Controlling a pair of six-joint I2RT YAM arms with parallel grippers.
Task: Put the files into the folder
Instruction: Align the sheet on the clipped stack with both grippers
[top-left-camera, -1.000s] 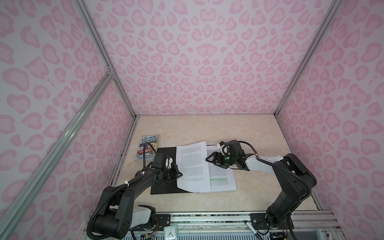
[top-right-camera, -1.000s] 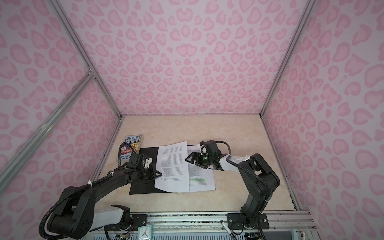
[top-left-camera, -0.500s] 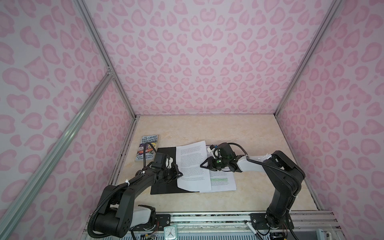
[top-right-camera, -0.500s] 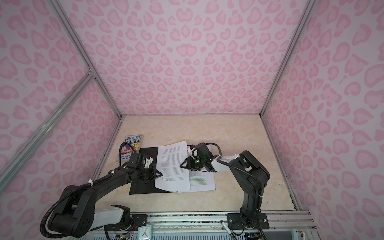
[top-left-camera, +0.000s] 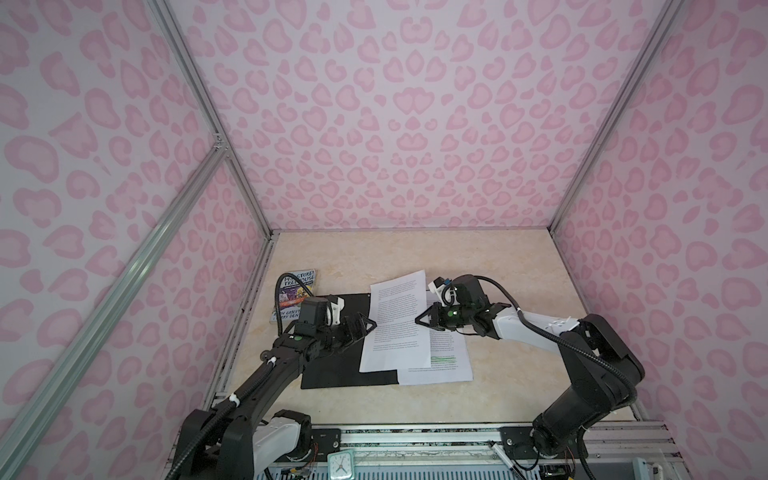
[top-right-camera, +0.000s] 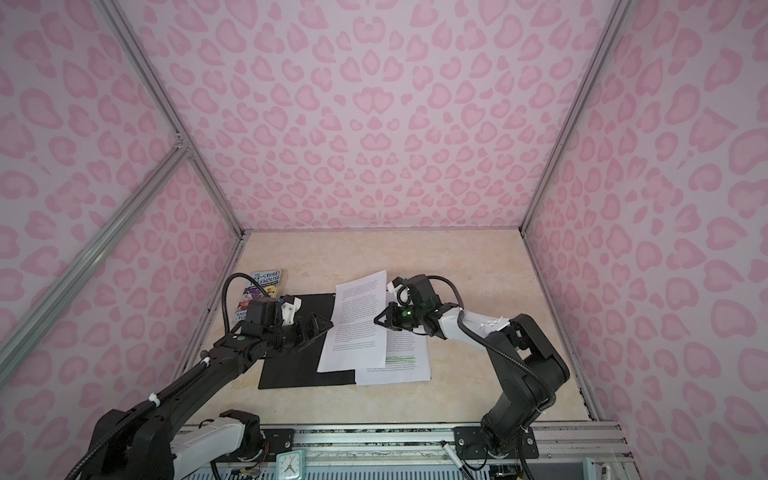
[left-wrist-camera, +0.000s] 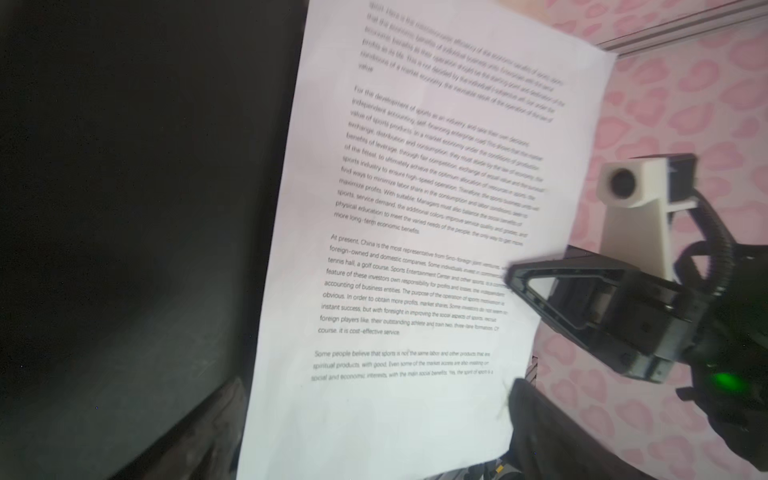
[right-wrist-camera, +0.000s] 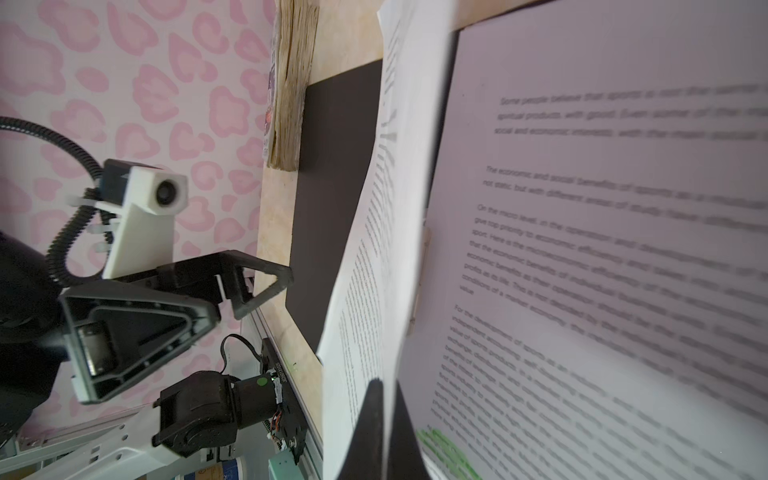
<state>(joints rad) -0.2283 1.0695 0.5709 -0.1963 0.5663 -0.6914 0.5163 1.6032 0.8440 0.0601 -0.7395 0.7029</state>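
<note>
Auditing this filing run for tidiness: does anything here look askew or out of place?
Yes. The top white printed paper sheet sits skewed across the flat-lying white sheet with the green highlighted line, one side lifted, pinched by the shut right gripper. It only partly overlaps the flat black folder.

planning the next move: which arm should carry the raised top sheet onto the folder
Right. The right gripper is shut on the top sheet; the left gripper is open, holding nothing, over the folder.
</note>
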